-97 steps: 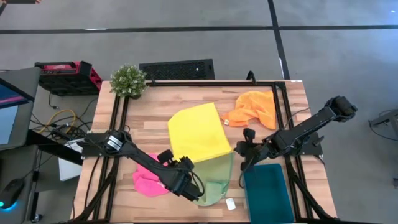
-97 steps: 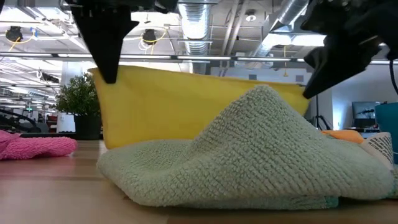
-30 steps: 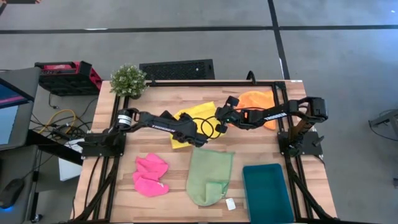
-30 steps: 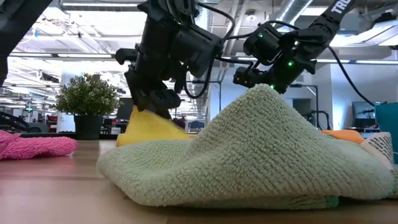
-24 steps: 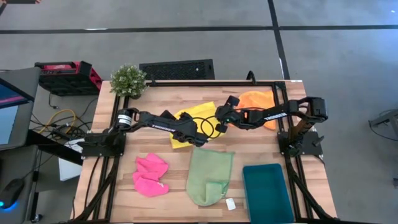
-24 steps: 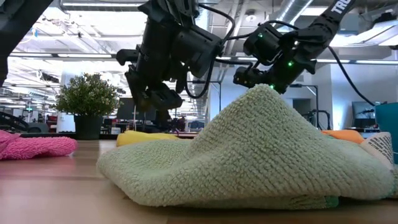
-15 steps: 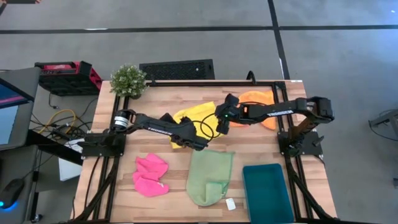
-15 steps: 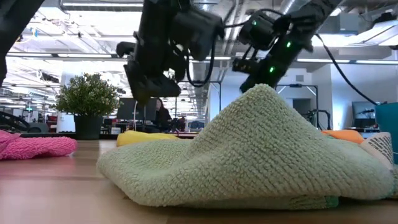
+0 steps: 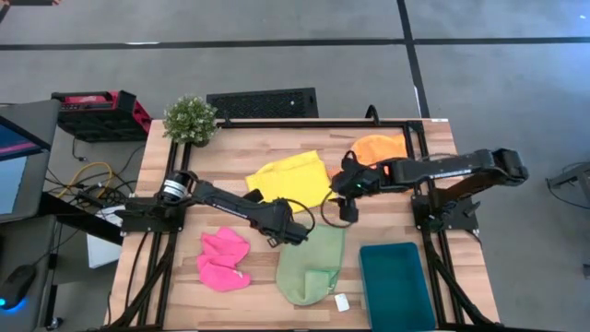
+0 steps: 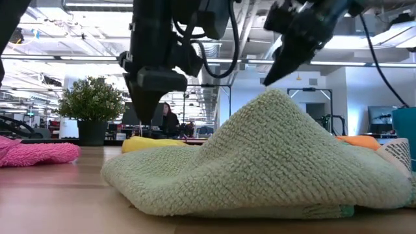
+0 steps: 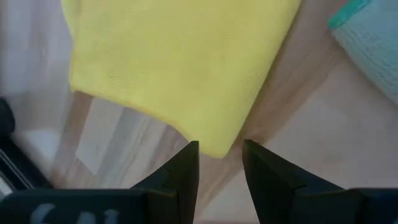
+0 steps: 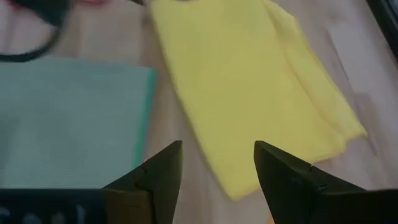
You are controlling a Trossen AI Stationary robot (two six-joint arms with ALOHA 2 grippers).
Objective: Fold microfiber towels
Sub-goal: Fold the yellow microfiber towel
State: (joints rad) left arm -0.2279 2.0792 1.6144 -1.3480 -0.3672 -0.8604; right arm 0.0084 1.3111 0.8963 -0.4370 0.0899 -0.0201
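Note:
The yellow towel (image 9: 288,178) lies folded flat on the wooden table, behind the middle. My left gripper (image 9: 297,235) hovers open just off its near corner (image 11: 214,144), with nothing between the fingers. My right gripper (image 9: 347,212) hangs open above the table by the towel's right side (image 12: 249,106). The light green towel (image 9: 312,263) lies rumpled near the front edge. The pink towel (image 9: 224,259) is bunched at the front left, and the orange towel (image 9: 380,148) is bunched at the back right.
A dark teal tray (image 9: 396,286) sits at the front right corner and a potted plant (image 9: 191,118) at the back left. A small white tag (image 9: 342,302) lies by the green towel. Bare wood shows at the table's left and between the towels.
My left gripper has let go of the yellow towel, whose raised part has dropped flat, and now hovers by the towel's near corner. My right gripper has risen and opened. The yellow towel now lies folded and uncovered.

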